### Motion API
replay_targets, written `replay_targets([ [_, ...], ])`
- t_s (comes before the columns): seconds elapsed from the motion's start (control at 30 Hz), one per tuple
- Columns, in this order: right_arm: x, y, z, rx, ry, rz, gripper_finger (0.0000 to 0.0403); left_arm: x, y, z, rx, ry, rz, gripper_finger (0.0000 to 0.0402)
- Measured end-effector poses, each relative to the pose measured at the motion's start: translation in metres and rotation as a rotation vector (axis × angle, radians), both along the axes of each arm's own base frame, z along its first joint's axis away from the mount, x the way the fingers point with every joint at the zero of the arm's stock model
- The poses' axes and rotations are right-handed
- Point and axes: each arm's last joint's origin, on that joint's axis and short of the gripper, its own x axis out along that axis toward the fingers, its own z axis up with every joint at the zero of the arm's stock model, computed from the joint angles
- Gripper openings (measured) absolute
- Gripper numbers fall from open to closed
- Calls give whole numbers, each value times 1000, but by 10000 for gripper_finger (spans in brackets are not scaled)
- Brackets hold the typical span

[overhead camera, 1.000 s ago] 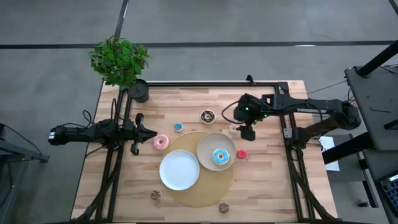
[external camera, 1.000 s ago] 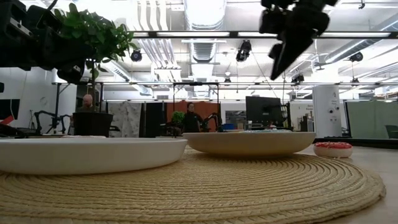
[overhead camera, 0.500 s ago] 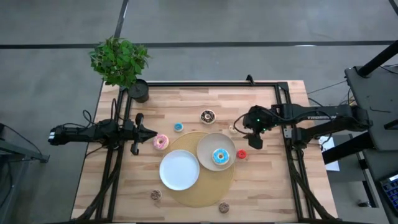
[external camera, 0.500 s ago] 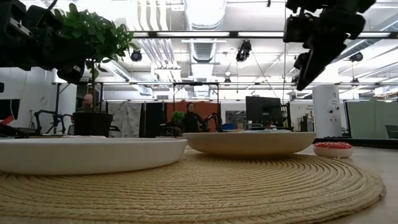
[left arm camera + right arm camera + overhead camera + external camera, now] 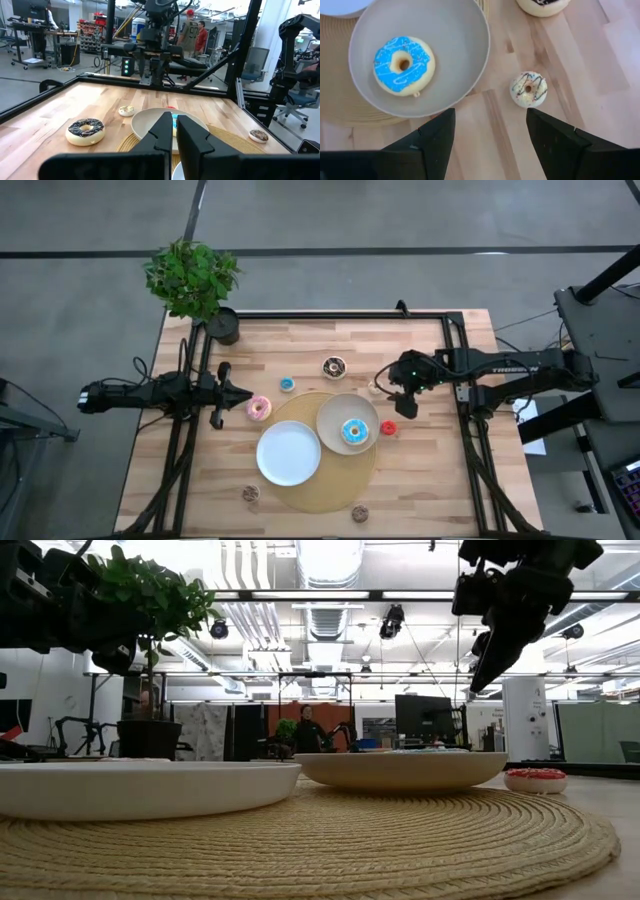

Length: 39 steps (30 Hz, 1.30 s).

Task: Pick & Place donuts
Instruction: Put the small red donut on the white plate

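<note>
The blue-sprinkled donut (image 5: 353,432) (image 5: 404,58) lies in the beige plate (image 5: 330,416). The cream mini donut (image 5: 376,387) (image 5: 528,89) and the red mini (image 5: 388,428) (image 5: 534,779) lie flat on the wood. My right gripper (image 5: 406,400) (image 5: 490,145) hangs open above the table between them, touching nothing. The chocolate donut (image 5: 334,366) (image 5: 86,129), the mini blue one (image 5: 287,384) and two brown minis (image 5: 250,493) (image 5: 359,513) lie on the table. My left gripper (image 5: 226,392) (image 5: 172,132) is shut, just left of the pink donut (image 5: 259,408).
A white plate (image 5: 288,453) and the beige plate sit on a round woven mat (image 5: 325,498). A potted plant (image 5: 193,278) stands at the far left corner. A black frame (image 5: 455,340) runs along the far and right edges. People stand in the room beyond.
My right gripper has moved from above the cream mini donut toward the table's right edge and a little toward the near edge, staying open above the table. No donut has moved.
</note>
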Motion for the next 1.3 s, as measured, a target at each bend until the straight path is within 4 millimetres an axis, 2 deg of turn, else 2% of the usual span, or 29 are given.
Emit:
replay_targets([
  [0.3,-1,0,-7,-3,4,-15,235,0,0,0,0,0,0,0],
  [0.43,-1,-1,-19,-39,-17,-38,235,0,0,0,0,0,-1,0],
  [0.67,-2,-1,-42,17,-82,-129,235,0,0,0,0,0,0,0],
  [0.97,-8,-1,-64,12,-123,-162,235,0,0,0,0,0,0,0],
  [1.17,-11,-1,-67,1,-131,-197,237,0,0,0,0,0,0,0],
  [1.3,-15,-1,-68,-3,-132,-193,258,0,0,0,0,0,-1,0],
])
